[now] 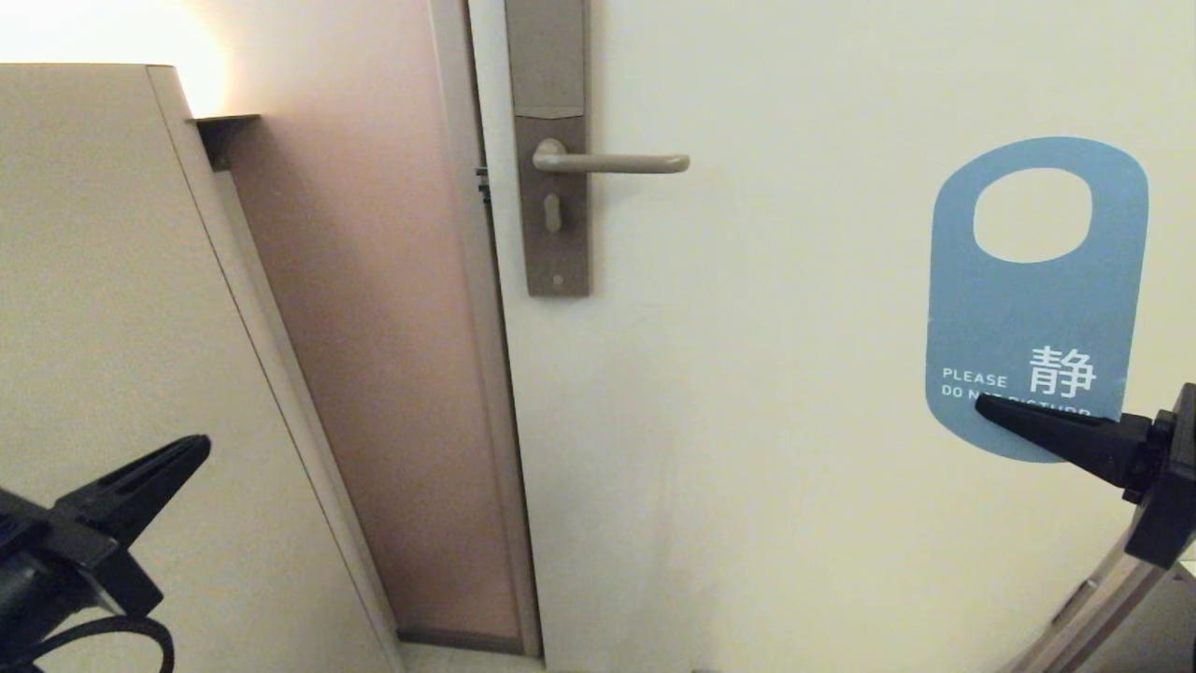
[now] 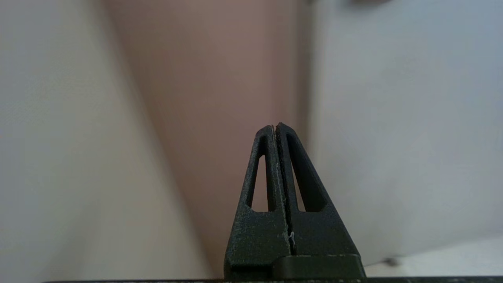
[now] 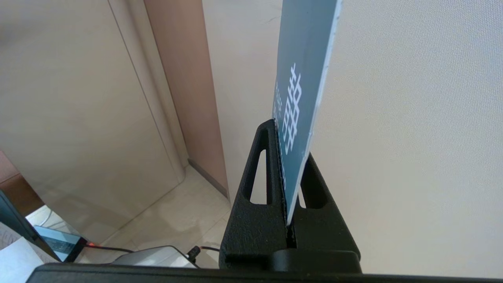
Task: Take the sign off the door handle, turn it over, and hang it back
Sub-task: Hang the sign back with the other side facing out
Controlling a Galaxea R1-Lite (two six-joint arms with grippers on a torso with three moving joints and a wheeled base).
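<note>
In the head view, the sign (image 1: pixel 1035 299) is held upright at the right, well apart from the door handle (image 1: pixel 612 163), by the right gripper (image 1: pixel 990 408) clamped on its lower end. The left gripper (image 1: pixel 192 451) is moving low at the left.

In the left wrist view, the left gripper (image 2: pixel 276 126) is seen with jaws pressed together, holding nothing.

In the right wrist view, the sign (image 3: pixel 302 86) is pinched edge-on between the right gripper's fingers (image 3: pixel 251 173), near the door (image 3: pixel 412 137).

The surface (image 3: pixel 184 212) is a pale cream, glossy tiled floor, visible in the right wrist view where the door frame and wall panel meet it. A flat grey rounded device (image 3: pixel 153 256) rests directly on it, with a black cable (image 3: pixel 112 249) running along the tiles beside it. A dark flat device with a lit screen (image 3: pixel 59 244) lies near the cable.
</note>
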